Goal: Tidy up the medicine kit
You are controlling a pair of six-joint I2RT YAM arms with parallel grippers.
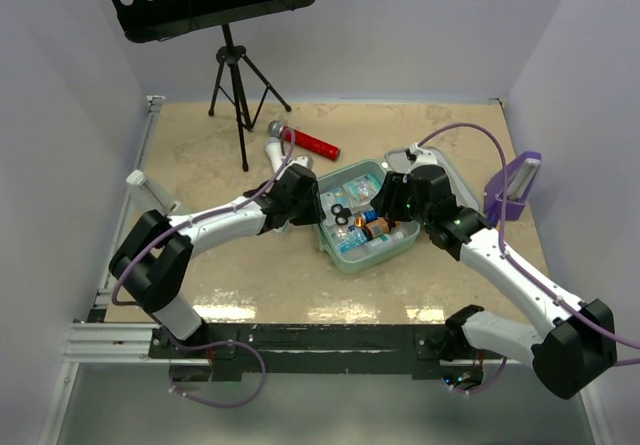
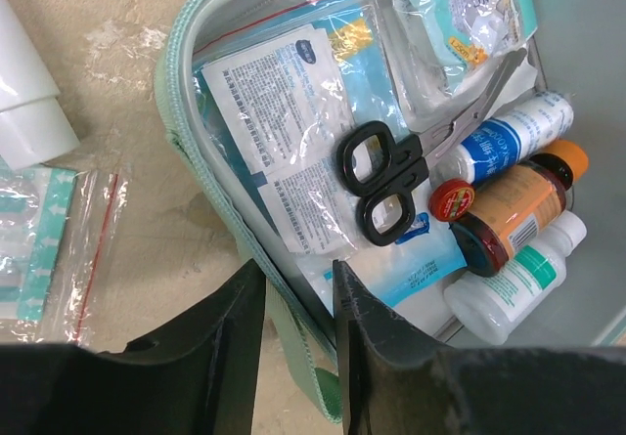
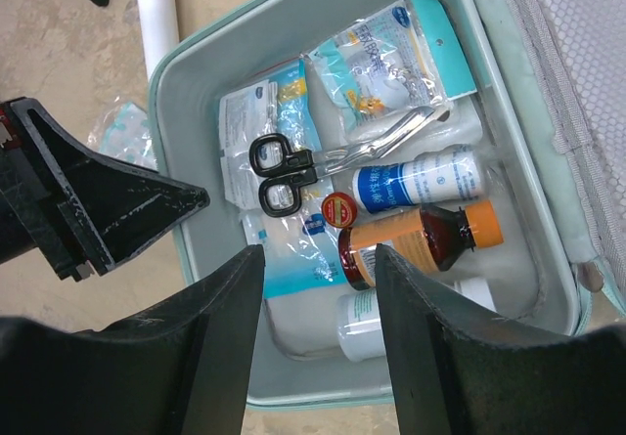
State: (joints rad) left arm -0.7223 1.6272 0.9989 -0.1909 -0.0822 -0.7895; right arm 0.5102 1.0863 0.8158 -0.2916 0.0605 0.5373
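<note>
Alignment with the rim decides the move: the left hand straddles the left wall of the open medicine kit, fingers narrow, one outside and one inside. Whether they pinch it cannot be told. The kit lies to that hand's right, mid-surface. The right hand hovers over its contents, half wide and empty.
</note>
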